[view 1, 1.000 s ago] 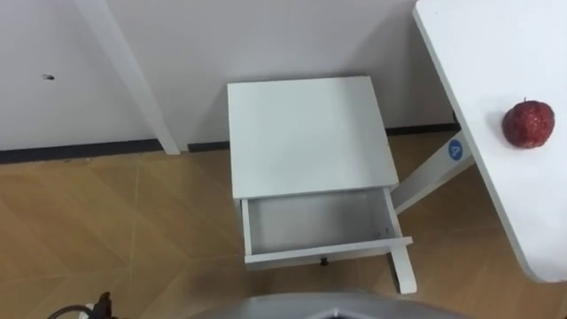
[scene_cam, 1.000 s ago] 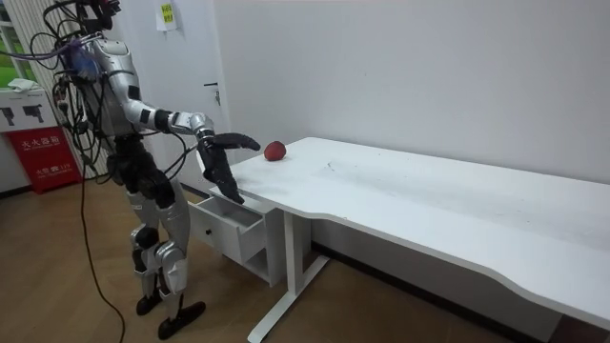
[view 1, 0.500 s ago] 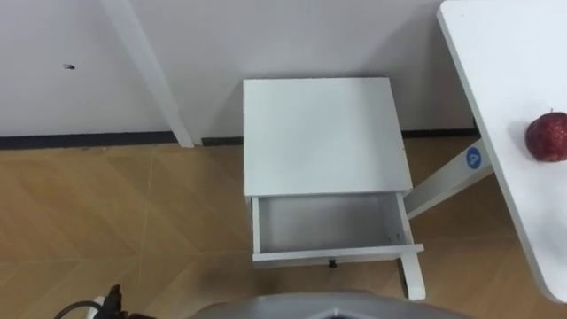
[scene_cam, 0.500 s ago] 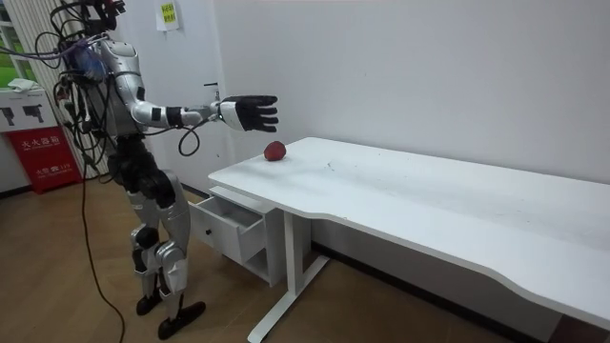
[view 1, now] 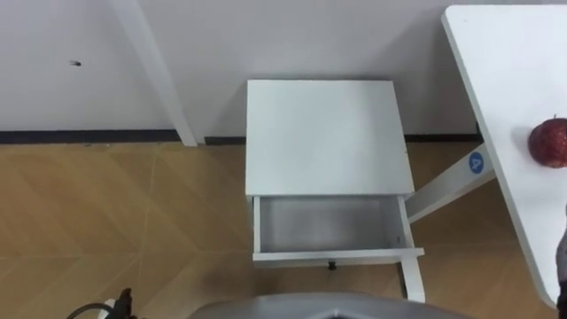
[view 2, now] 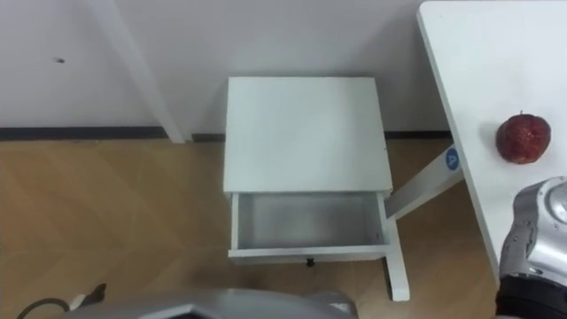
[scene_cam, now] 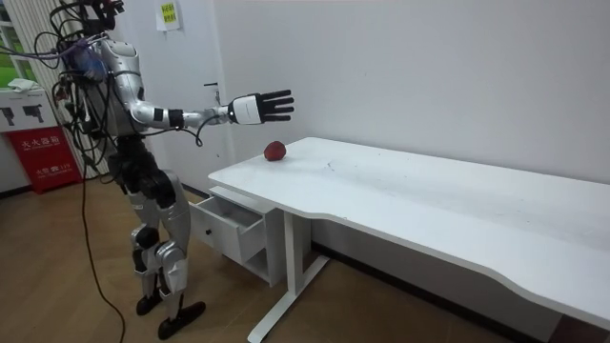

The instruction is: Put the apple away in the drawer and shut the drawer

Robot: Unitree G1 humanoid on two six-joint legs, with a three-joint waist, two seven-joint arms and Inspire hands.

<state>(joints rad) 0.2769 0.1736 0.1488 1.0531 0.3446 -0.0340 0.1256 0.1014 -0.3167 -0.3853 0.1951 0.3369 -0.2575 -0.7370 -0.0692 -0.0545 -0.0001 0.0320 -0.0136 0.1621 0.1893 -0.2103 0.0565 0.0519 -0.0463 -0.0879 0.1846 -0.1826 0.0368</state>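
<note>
A red apple (view 1: 549, 142) (scene_cam: 275, 151) lies on the white table (view 2: 469, 80) near its left end, to my right. Below and left of it a small white cabinet (view 1: 326, 133) stands against the wall with its drawer (view 1: 330, 223) pulled open and nothing in it. I stand in front of the cabinet. My right forearm is stretched forward at elbow height. Its hand (scene_cam: 259, 107) is open with straight fingers, hanging in the air above the apple and slightly short of it, touching nothing. The right forearm (view 2: 534, 237) enters at the lower right.
The table's slanted leg (view 1: 443, 182) stands right beside the drawer's right side. A white post (view 1: 155, 71) leans on the wall left of the cabinet. Wooden floor (view 1: 115, 213) spreads to the left. A red box (scene_cam: 38, 143) sits behind me.
My right forearm has risen from above the drawer to elbow height, and the hand has spread out above the table's end. The apple and drawer have stayed put; the camera has shifted slightly.
</note>
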